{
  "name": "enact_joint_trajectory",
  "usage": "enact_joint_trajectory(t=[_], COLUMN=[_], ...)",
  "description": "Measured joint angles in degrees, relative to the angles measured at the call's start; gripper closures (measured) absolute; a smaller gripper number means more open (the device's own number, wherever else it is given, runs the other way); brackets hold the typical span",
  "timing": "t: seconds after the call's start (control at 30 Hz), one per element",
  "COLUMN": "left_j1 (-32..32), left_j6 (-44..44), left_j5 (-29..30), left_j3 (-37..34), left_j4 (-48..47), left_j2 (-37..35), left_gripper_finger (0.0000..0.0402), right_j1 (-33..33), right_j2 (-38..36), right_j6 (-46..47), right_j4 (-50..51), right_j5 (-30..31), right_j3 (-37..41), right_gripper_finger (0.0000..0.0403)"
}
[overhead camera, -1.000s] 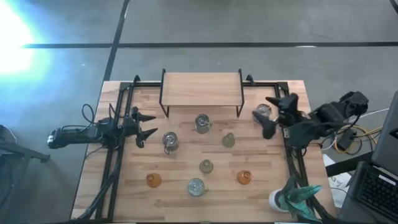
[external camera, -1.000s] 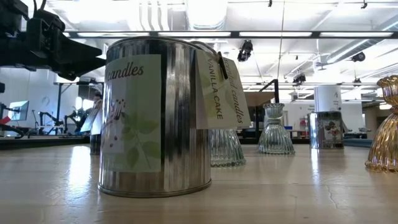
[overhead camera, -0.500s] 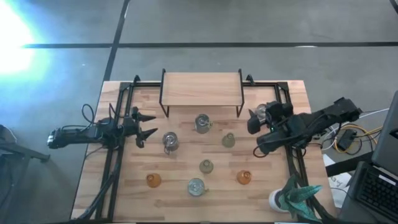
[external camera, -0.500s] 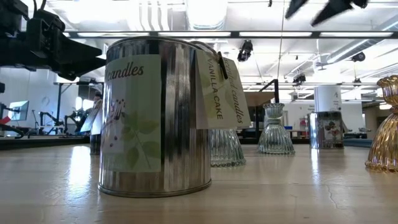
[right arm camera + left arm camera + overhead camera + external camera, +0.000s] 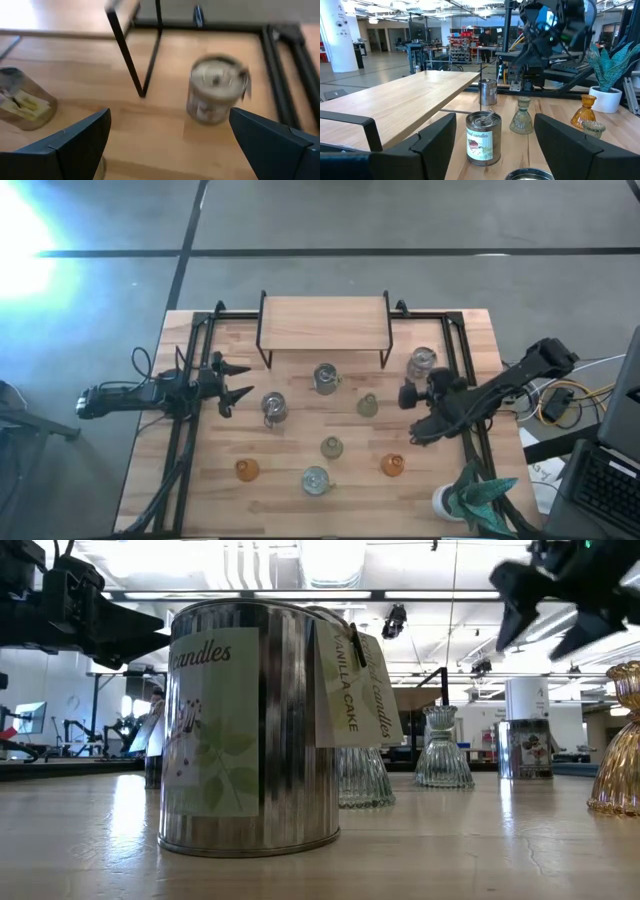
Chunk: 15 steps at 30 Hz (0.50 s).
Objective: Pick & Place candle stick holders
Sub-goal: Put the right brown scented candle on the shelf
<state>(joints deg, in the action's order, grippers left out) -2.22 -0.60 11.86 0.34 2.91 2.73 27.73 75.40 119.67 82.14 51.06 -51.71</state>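
Eight holders stand on the wooden table: silvery jars [image 5: 421,363], [image 5: 325,378], [image 5: 272,408], [image 5: 316,480], pale green ones [image 5: 367,405], [image 5: 331,447], and amber ones [image 5: 247,470], [image 5: 392,466]. My right gripper [image 5: 410,410] hangs open and empty above the table, just near of the far-right silvery jar [image 5: 216,90]; it shows high up in the low view [image 5: 555,630]. My left gripper [image 5: 238,386] is open and empty at the table's left, facing a silvery jar [image 5: 482,137].
A wooden shelf on black legs [image 5: 324,323] stands at the far middle. A white pot with a teal plant [image 5: 470,495] stands at the near right corner. Black rails [image 5: 470,435] run along both table sides.
My right gripper has swung from beside the far-right silvery jar toward the table's near edge and a little left, and has come down into the low view. It stays open. The holders have kept still.
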Motion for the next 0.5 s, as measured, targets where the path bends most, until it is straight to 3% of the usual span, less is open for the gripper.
enact_joint_trajectory(t=[0.27,0.5], left_j1=[0.0,0.0], left_j6=[0.0,0.0], left_j5=[0.0,0.0], left_j3=[0.0,0.0], left_j4=[0.0,0.0], left_j2=[0.0,0.0], left_gripper_finger=[0.0128,0.0128], right_j1=[0.4,0.4], right_j2=[5.1,12.2], right_j6=[4.4,21.1], right_j4=[-8.4,-9.1], right_j5=[-0.1,-7.5], right_j3=[6.8,10.1], right_gripper_finger=[0.0003,0.0003])
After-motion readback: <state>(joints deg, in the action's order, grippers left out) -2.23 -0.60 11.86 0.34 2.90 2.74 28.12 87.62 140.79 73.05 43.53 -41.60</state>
